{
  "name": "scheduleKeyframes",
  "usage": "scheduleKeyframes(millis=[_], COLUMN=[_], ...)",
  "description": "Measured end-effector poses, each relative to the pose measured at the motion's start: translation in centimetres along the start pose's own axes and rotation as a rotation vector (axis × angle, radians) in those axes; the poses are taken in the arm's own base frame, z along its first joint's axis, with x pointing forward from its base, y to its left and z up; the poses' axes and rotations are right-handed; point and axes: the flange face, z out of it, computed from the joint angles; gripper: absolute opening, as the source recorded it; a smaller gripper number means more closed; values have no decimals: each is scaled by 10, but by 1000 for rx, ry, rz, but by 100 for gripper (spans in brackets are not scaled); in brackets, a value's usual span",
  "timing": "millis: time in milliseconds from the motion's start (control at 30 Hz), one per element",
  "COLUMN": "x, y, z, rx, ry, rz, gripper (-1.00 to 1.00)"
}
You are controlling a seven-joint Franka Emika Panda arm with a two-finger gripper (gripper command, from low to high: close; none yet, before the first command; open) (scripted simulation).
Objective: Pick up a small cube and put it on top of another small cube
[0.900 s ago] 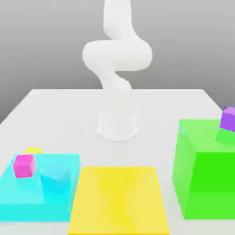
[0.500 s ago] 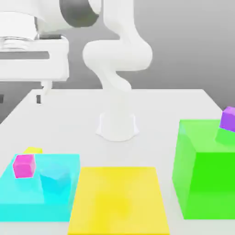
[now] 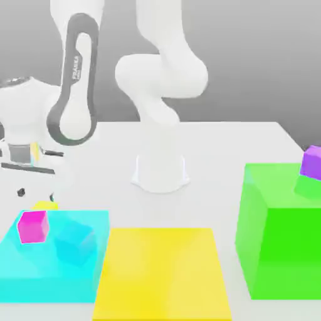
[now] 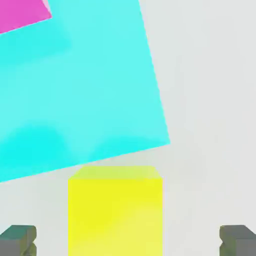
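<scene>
Fingertips stand wide apart on the gripper [image 4: 128,242], which clasps nothing; between them in the hand view lies the small yellow cube [image 4: 115,212], square-on, with no long axis. It rests on the white table [image 3: 219,147] just behind the cyan block [image 3: 37,266]. On that block sits the magenta-pink cube [image 3: 32,226], beside a small cyan cube [image 3: 74,241]

Small cube [image 3: 45,205] behind slab [image 3: 37,276] w/ another small cube [image 3: 32,226] on it.
</scene>
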Motion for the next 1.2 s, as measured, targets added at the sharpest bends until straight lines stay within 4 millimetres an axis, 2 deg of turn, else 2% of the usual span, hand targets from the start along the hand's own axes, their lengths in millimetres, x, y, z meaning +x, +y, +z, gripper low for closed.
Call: scheduleKeyframes(millis=[267, 300, 533, 800, 1033, 1067, 1133, 1167, 1200], x=[-6, -8, -8, 0, -7, -4, 15, 26, 33], y=[-1, -2, -2, 0, 0, -1, -7, -15, -34], z=[41, 45, 45, 7, -18, -22, -40, -53, -64], rx=[4, 5, 6, 0, 6, 13, 45, 64, 76], ry=[-11, -14, -16, -1, -15, -8, 12, 18, 15], rz=[2, 4, 4, -1, 7, 14, 59, 74, 53], gripper=[0, -100, -100, -100, -100, -100, -100, -100, -100])
